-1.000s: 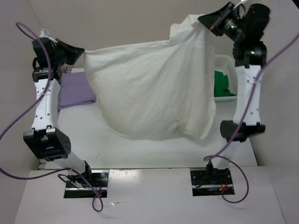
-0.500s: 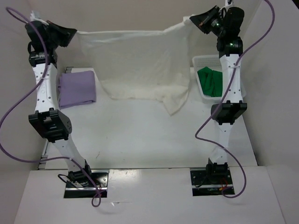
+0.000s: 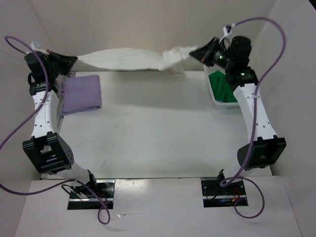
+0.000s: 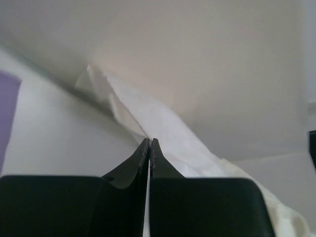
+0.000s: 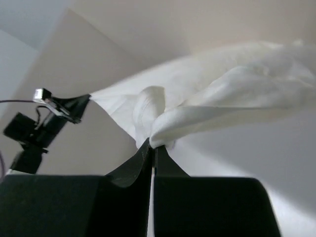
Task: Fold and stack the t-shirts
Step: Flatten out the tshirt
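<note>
Both jaws are clamped on the cream shirt (image 3: 129, 59), the left gripper (image 3: 75, 59) at one end and the right gripper (image 3: 195, 51) at the other, so it stretches as a sagging band along the table's (image 3: 148, 133) far edge. I judge the task about a third done: the purple shirt (image 3: 81, 94) lies folded at far left, the cream one is not yet laid flat, and the green shirt (image 3: 223, 85) sits crumpled in the basket (image 3: 222, 104) (far right). Only the top view shows all three shirts; the wrist views alone show each pair of tips pinching cloth, thin at the left, bunched at the right.
</note>
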